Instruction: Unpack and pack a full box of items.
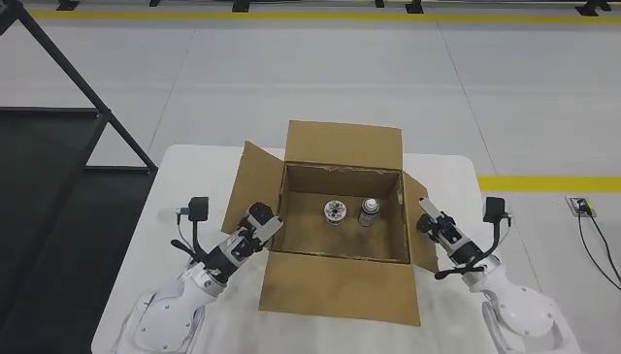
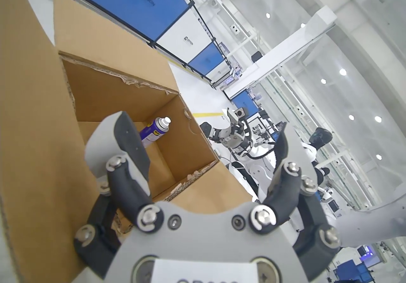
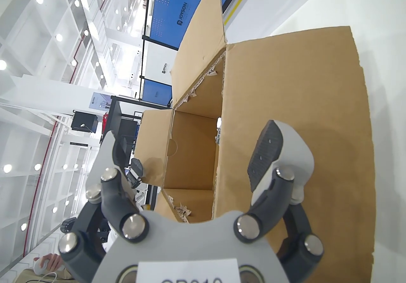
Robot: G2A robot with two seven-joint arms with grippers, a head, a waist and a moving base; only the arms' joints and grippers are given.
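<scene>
Flanking the open box (image 1: 340,291) on the white worktop (image 1: 194,175), the two claws sit low at its sides in the top view. The left claw (image 1: 264,224) is at the left flap and the right claw (image 1: 430,222) at the right flap, both spread and holding nothing. All four flaps are opened outward, which leaves the mouth free for reaching in. Two things stand on the box floor toward the far wall, just beside each other. A can (image 1: 368,211) stands upright on the right, and a round-topped item (image 1: 335,209) is on the left; what that one is I cannot tell. I judge unpacking to be the step in hand, with neither thing lifted out yet.

In the left wrist view, the left claw (image 2: 206,151) gapes wide over the left flap, aimed across the box. The can (image 2: 155,130) stands upright by the right wall, well apart from the fingers (image 2: 127,138).

In the right wrist view, the right claw (image 3: 190,154) is likewise spread, one pad (image 3: 266,151) hanging above the right flap (image 3: 301,91). The can's white cap (image 3: 219,122) peeks past that flap's edge. Each claw seems set to enter from its own side, so the arms stay out of each other's way.
</scene>
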